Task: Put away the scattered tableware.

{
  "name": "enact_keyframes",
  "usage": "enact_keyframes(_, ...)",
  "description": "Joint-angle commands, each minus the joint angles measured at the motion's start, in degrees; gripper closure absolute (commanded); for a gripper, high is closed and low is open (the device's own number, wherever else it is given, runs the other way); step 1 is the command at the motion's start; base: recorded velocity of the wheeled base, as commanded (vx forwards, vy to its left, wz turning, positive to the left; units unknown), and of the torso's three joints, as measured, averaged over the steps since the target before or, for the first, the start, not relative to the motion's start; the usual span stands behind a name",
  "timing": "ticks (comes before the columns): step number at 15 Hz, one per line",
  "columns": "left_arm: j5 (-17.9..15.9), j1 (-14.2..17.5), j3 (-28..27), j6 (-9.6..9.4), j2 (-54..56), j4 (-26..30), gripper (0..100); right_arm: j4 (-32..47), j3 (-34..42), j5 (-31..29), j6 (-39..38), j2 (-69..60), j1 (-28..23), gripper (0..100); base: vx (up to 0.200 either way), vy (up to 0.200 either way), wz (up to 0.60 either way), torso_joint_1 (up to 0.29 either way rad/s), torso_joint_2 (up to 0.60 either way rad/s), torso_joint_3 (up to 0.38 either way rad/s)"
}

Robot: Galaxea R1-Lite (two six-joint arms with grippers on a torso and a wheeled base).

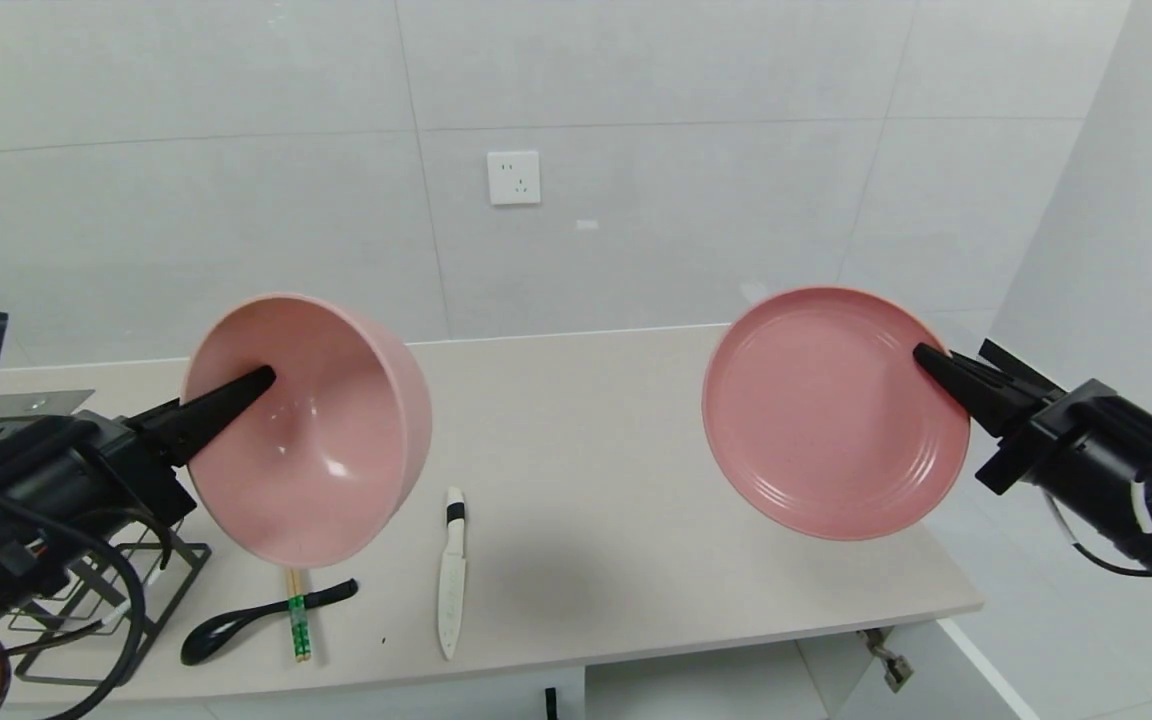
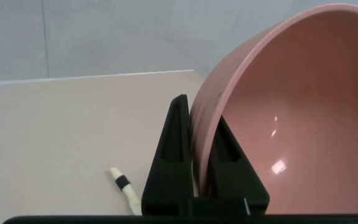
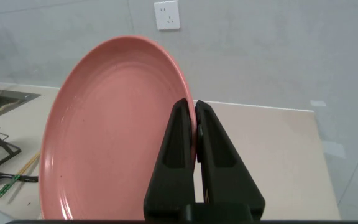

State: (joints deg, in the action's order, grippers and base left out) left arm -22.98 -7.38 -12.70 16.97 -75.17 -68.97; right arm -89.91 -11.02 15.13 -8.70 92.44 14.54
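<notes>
The left gripper [image 2: 199, 115] has its fingers [image 2: 174, 143] pinched on the rim of the pink bowl [image 1: 336, 430], one inside and one outside, as the left wrist view shows. The right gripper [image 3: 195, 107] clamps the pink plate [image 1: 826, 410] by its rim. Both are held tilted above the bench [image 1: 586, 400], where a white knife [image 1: 452, 575], black spoon [image 1: 236, 620] and chopsticks [image 1: 298, 625] lie. The right wrist view adds a sink [image 3: 2, 99].
</notes>
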Motion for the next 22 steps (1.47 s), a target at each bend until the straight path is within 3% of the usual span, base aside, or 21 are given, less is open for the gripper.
enact_keyframes(1,0.39,-0.01,0.40,-2.38,0.11,0.16,100,-0.09,-0.32,0.08,0.97,0.90,0.66,100,0.000,0.000,0.00,0.000,0.00,0.000)
enact_keyframes(6,4.96,-0.18,-0.22,-2.64,-0.07,-0.37,100,-0.09,-0.67,0.08,5.45,0.99,1.36,100,0.000,0.000,0.00,0.000,0.00,0.000)
enact_keyframes(9,7.33,-0.18,-0.66,-2.64,-0.07,-1.78,100,-0.09,-0.67,0.08,5.45,0.90,1.28,100,-0.200,0.000,0.00,0.012,0.01,0.004)
enact_keyframes(16,8.30,-3.79,0.40,-3.17,0.11,-3.45,100,-0.09,-0.67,0.08,5.54,0.55,1.28,100,-0.114,0.000,0.00,0.006,0.00,0.001)
enact_keyframes(18,8.30,-4.23,1.19,-3.79,0.02,-4.68,100,-0.09,-0.58,0.08,5.54,0.55,1.28,100,-0.200,0.000,0.00,0.012,0.01,-0.005)
enact_keyframes(19,8.30,-4.84,1.89,-5.02,0.02,-5.29,100,-0.09,-0.58,0.08,5.63,0.55,1.28,100,0.000,0.000,0.00,0.000,0.00,0.000)
enact_keyframes(22,8.21,-4.93,2.24,-5.28,-0.16,-5.38,100,-0.09,-0.14,0.08,9.67,0.55,1.19,100,0.000,0.000,0.00,0.000,0.00,0.000)
